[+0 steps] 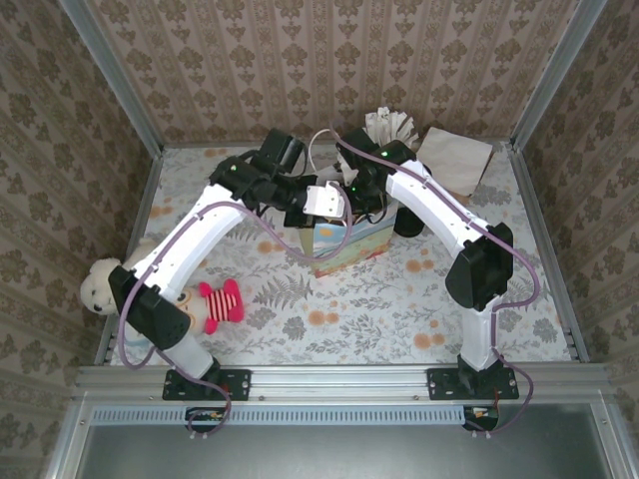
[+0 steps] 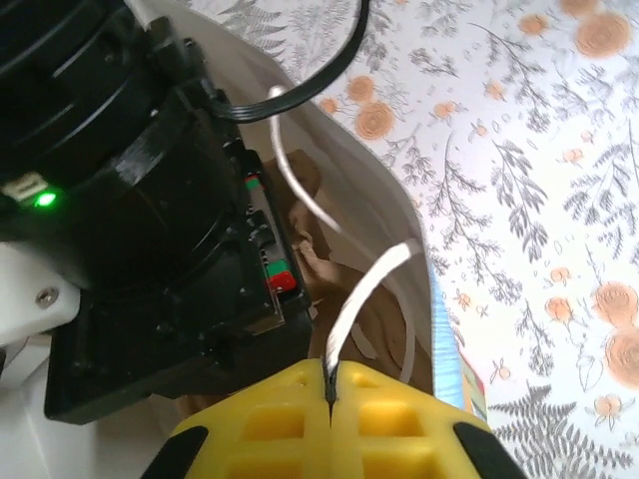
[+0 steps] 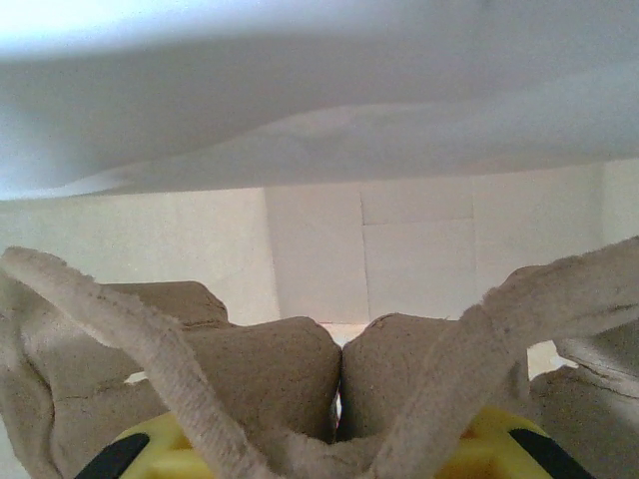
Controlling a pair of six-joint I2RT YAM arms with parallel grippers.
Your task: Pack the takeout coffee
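Note:
The gift bag (image 1: pixel 344 244) stands mid-table, pale blue with a colourful print and white inside (image 3: pixel 419 259). My left gripper (image 1: pixel 313 203) (image 2: pixel 329 394) is shut on the bag's white ribbon handle (image 2: pixel 369 294), holding it up above the mouth. My right gripper (image 1: pixel 361 203) (image 3: pixel 339 424) reaches down inside the bag, shut on the central ridge of a brown pulp cup carrier (image 3: pixel 260 374) (image 2: pixel 315 249). A small dark cup-like shape (image 1: pixel 407 224), perhaps the takeout coffee, stands just right of the bag, half hidden by the right arm.
A white plush bear (image 1: pixel 100 284) and a red striped toy (image 1: pixel 222 301) lie near the left arm's base. At the back stand a cup of white paper-wrapped sticks (image 1: pixel 389 125) and a brown paper bag (image 1: pixel 454 160). Metal rails edge the table.

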